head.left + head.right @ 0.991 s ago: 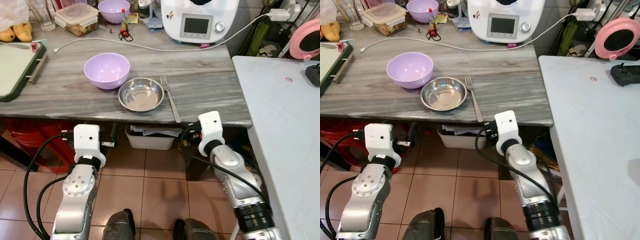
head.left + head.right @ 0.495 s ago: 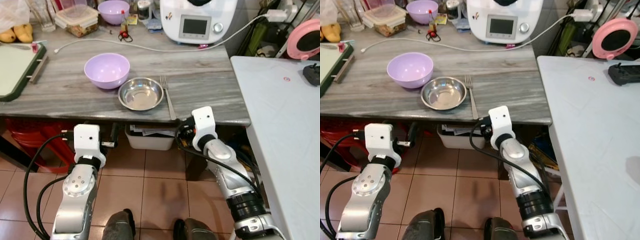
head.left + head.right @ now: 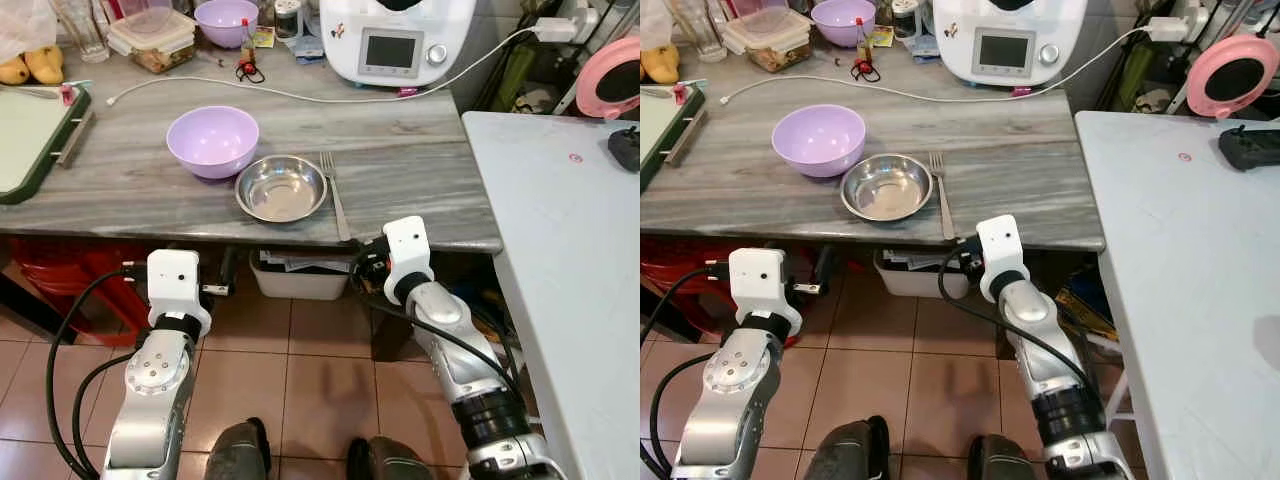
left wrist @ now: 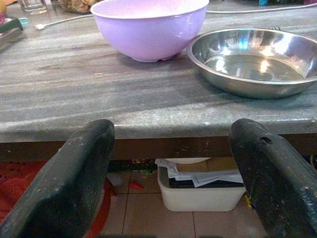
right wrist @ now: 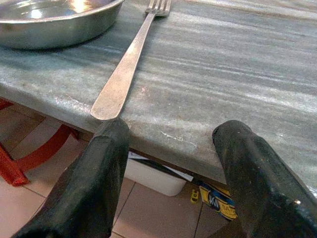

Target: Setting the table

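On the grey marble table (image 3: 420,170) a purple bowl (image 3: 213,140) stands beside a shallow steel dish (image 3: 281,188). A fork (image 3: 334,195) lies just right of the dish, its handle end at the table's front edge. My right gripper (image 5: 171,168) is open just below and in front of that edge, and its left finger (image 5: 99,183) sits right under the fork handle (image 5: 131,59). My left gripper (image 4: 171,173) hangs open below the front edge, facing the bowl (image 4: 148,25) and the dish (image 4: 255,62). Neither gripper holds anything.
A white kitchen appliance (image 3: 398,40), a white cable (image 3: 250,88), a second purple bowl (image 3: 227,18) and a food box (image 3: 155,35) fill the table's back. A green tray (image 3: 35,135) lies at the left, a white table (image 3: 570,250) stands at the right. A white bin (image 3: 300,275) sits underneath.
My right gripper has moved left along the table's front edge to the fork's handle end. The handle end has swung slightly toward the dish. The left arm has not moved.
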`<state>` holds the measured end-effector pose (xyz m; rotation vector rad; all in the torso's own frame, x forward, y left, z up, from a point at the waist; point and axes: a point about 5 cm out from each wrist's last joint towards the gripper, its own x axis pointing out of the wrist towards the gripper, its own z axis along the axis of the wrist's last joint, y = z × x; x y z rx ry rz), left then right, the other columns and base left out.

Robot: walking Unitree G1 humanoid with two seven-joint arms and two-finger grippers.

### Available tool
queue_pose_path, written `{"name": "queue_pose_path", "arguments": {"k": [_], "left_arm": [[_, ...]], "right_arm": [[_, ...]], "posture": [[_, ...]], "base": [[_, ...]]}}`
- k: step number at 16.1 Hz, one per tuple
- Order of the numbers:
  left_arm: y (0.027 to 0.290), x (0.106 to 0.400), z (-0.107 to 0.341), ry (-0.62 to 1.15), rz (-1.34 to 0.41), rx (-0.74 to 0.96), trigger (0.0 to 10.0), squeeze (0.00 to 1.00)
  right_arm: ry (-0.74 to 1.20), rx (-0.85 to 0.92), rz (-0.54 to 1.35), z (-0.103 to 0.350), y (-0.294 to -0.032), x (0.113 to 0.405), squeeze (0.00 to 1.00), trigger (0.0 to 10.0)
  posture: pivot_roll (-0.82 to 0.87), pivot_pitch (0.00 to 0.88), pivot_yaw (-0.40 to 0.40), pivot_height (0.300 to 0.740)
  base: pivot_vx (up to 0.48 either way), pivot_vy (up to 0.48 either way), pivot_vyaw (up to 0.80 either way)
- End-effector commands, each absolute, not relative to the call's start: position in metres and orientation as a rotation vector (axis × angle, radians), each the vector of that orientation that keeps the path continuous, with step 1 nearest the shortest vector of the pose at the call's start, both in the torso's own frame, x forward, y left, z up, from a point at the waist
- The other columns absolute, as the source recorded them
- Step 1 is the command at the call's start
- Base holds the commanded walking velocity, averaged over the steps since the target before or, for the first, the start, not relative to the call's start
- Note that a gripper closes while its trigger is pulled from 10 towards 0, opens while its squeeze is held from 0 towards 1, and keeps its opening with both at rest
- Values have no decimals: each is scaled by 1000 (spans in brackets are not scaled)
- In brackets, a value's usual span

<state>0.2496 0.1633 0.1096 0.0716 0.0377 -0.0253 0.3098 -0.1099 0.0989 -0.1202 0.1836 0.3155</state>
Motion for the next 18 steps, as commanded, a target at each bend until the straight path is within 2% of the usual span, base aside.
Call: {"name": "queue_pose_path", "arguments": {"k": [1,5,10,14,18], "left_arm": [[165,248,109,45,-28,78,10000,0],[167,247,106,48,-17,76,10000,0],[165,247,105,51,-24,73,10000,0],[165,249,106,47,-29,74,10000,0],[163,250,106,45,-32,70,10000,0]], "right_arm": [[153,-114,300,104,-115,305,0,10000],[79,-95,263,119,-130,284,0,10000],[153,-55,383,111,-124,266,0,10000],[195,-42,492,106,-114,269,0,10000],[197,-65,507,105,-114,281,0,10000]], "posture": [[66,116,9,740],[56,82,11,740],[47,82,14,740],[49,87,12,740],[48,93,12,740]], "base": [[0,0,0],[0,0,0],[0,0,0],[0,0,0],[0,0,0]]}}
